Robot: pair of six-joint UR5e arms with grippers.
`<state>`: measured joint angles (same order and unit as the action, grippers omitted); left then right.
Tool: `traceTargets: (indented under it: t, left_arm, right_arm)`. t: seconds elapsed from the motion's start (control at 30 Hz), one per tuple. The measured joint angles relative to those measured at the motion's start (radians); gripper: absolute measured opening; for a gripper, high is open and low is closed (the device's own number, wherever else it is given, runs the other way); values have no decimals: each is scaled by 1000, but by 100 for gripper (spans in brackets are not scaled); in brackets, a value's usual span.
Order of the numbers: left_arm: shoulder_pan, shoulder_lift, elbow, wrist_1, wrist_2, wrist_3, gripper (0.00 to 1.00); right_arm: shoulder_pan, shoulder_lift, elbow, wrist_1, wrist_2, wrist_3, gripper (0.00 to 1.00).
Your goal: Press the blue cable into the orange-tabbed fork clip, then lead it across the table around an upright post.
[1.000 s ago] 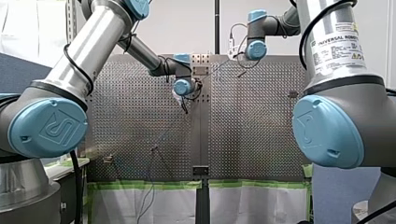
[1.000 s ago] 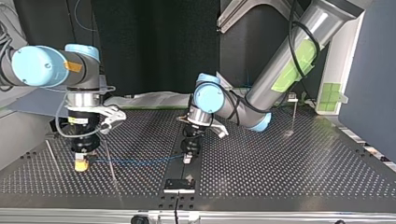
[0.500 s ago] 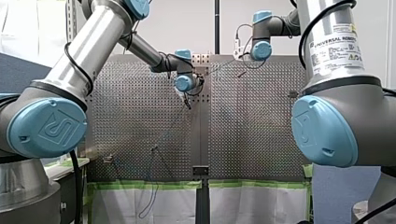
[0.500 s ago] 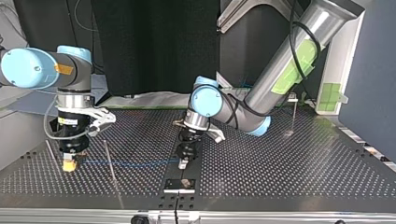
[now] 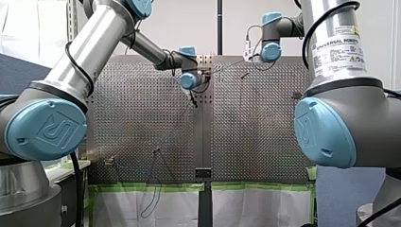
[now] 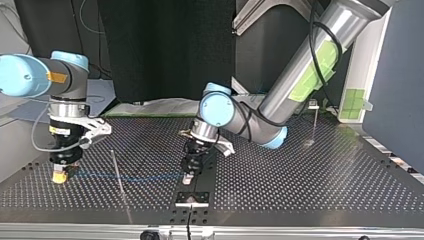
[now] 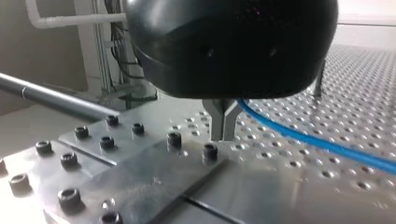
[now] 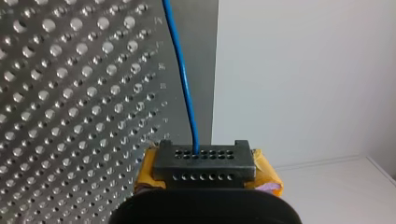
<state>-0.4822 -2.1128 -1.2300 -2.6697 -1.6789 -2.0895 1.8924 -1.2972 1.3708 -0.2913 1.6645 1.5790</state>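
My left gripper point(image 7: 222, 133): closed, metal fingers point(image 7: 215, 116) pressed together to a point and clamped on the blue cable point(image 7: 322, 145). Tip pointing down at the perforated tabletop point(image 7: 355, 93); touching it or just clear of it: cannot tell. Cable leading out from beside the fingers, low over the holes and away from the gripper. Just beside the tip, a bolted metal plate point(image 7: 140, 172) with black socket screws point(image 7: 173, 138).

My right gripper point(image 8: 203, 154): closed on the same cable, with yellow pads point(image 8: 145, 170) at either side of a black perforated block point(image 8: 204, 165). Cable running straight out ahead from between the fingers, over the plain strip at the tabletop's edge.

In the top view:
- Left gripper near the middle of the tabletop edge closest to the camera, just behind a black plate point(image 6: 192, 198) fixed at that edge.
- Right gripper close to the tabletop edge at the view's left, pointing down.
- Blue cable stretched nearly level between the two grippers, just above the surface and parallel to the closest edge.
- One thin upright post point(image 6: 116, 170) between the grippers, crossing the cable's line in this view; on which side of the cable: cannot tell.
- Second thin post point(image 6: 316, 122) near the far corner at the view's right, well apart from the cable.
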Motion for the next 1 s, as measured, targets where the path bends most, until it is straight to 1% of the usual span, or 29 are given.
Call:
traceTargets:
  t: [0.13,0.3,0.43,0.57,0.73,0.83,1.0]
  left_arm:
    - [-9,0,15,-15,6,-3,2]
    - [-21,-2,20,-22,14,-11,2]
    - [-28,-3,21,-22,22,-28,2]
    - [-33,-5,23,-22,35,-52,2]
    - [-43,-36,52,-42,44,-81,2]
    - [-48,-56,75,-60,45,-84,2]
    - [-48,-66,90,-69,45,-84,2]
  right_arm:
    - [-13,0,3,-2,0,7,0]
    - [-27,0,6,-7,-3,15,0]
    - [-39,0,8,-12,-4,18,0]
    - [-45,1,10,-16,-4,21,0]
    - [-65,1,20,-29,-4,23,0]
    - [-75,3,24,-36,-4,23,0]
    - [-88,4,29,-45,-4,27,0]
